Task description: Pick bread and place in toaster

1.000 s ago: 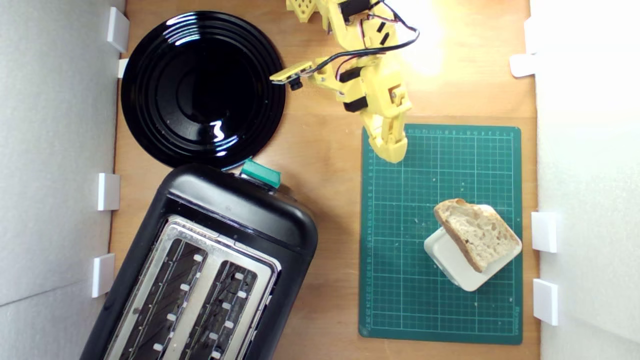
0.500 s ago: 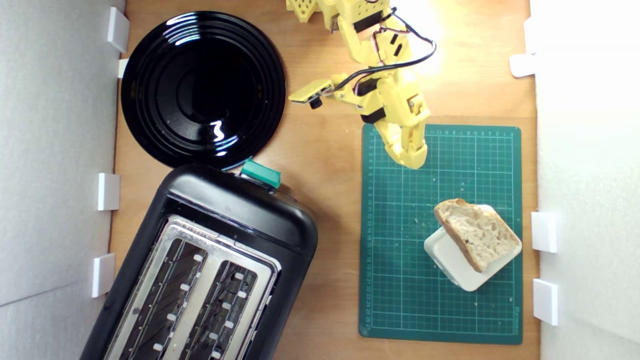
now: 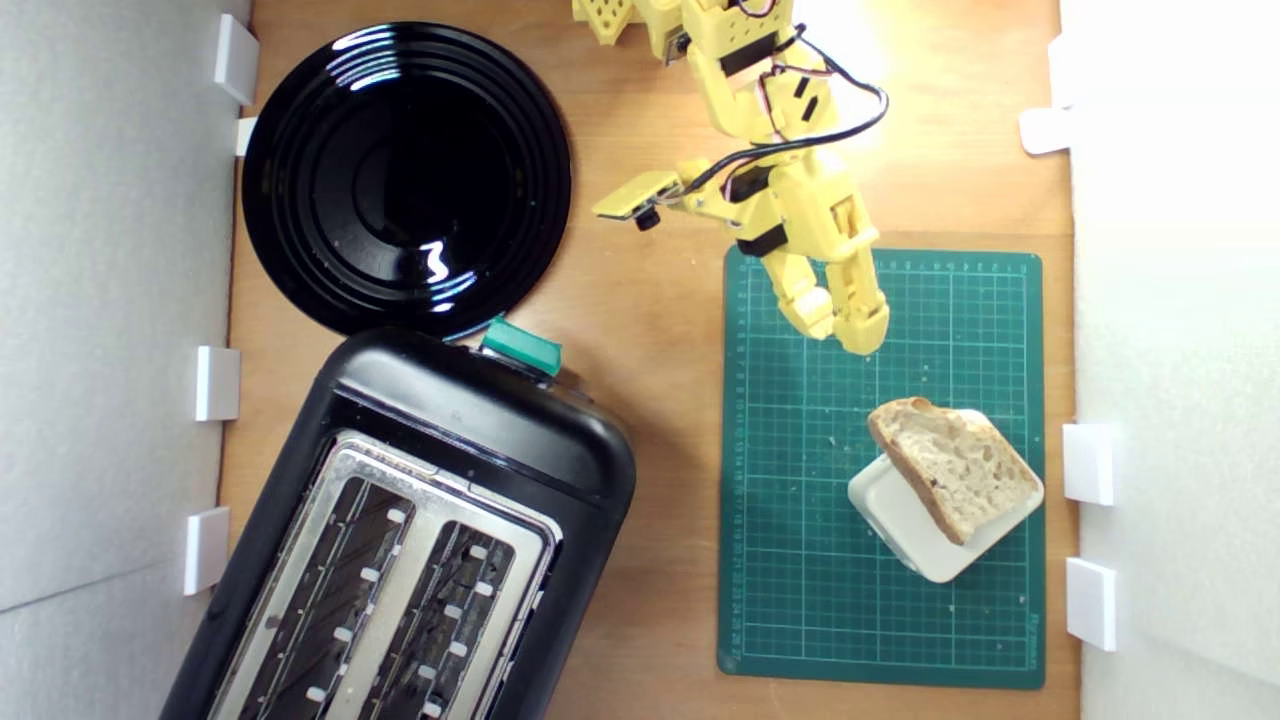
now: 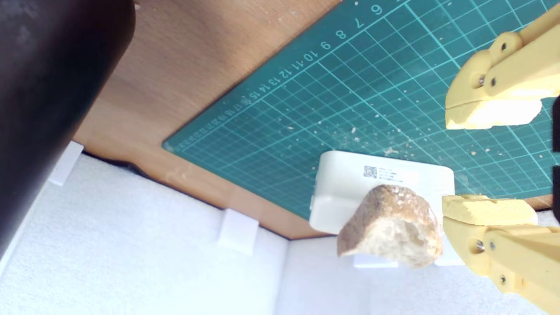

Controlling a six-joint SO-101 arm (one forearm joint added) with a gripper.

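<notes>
The bread (image 3: 955, 465), a wedge slice with pale holey crumb and brown crust, lies tilted on a white rounded block (image 3: 905, 530) on the green cutting mat (image 3: 800, 560); the wrist view shows the bread (image 4: 391, 227) crust-end on. My yellow gripper (image 3: 842, 335) hangs open over the mat's far part, short of the bread, with nothing between its fingers (image 4: 490, 111). The black toaster (image 3: 480, 420) with silver slotted top and green lever knob (image 3: 520, 347) stands at the exterior view's lower left.
A glossy black round plate (image 3: 405, 175) sits beyond the toaster. White foam walls (image 3: 110, 350) with small white brackets (image 3: 1088, 462) border the wooden table on both sides. Crumbs dot the mat.
The gripper has travelled toward the exterior view's lower right, closer to the bread, and its fingers have parted from shut to open. Bread and toaster have not moved.
</notes>
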